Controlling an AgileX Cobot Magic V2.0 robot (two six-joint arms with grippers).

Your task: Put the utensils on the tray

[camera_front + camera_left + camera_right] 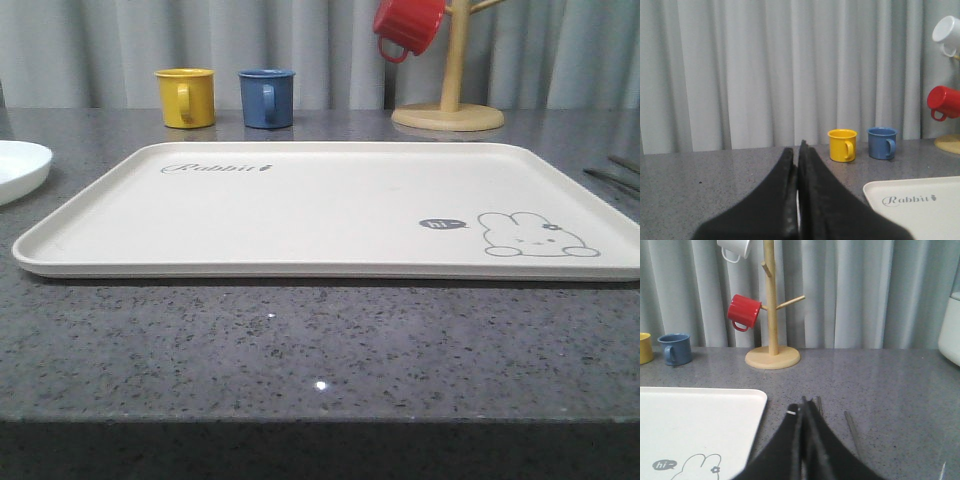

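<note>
The cream tray [320,210] with its rabbit drawing lies flat in the middle of the table, with nothing on it. The white plate [20,170] sits off its left end. Thin steel utensils [612,175] lie on the table past its right end. In the right wrist view two flat steel chopsticks [852,429] lie on the grey top beside the tray's corner [700,420], one partly hidden behind my right gripper [803,405], which is shut well above the table. My left gripper [797,150] is shut over bare table, left of the tray's "Rabbit" corner [915,205].
A yellow mug [186,97] and a blue mug [267,98] stand behind the tray. A wooden mug tree [448,112] with a red mug [405,25] stands at the back right. A white vessel [951,330] stands far right. A grey curtain closes the back.
</note>
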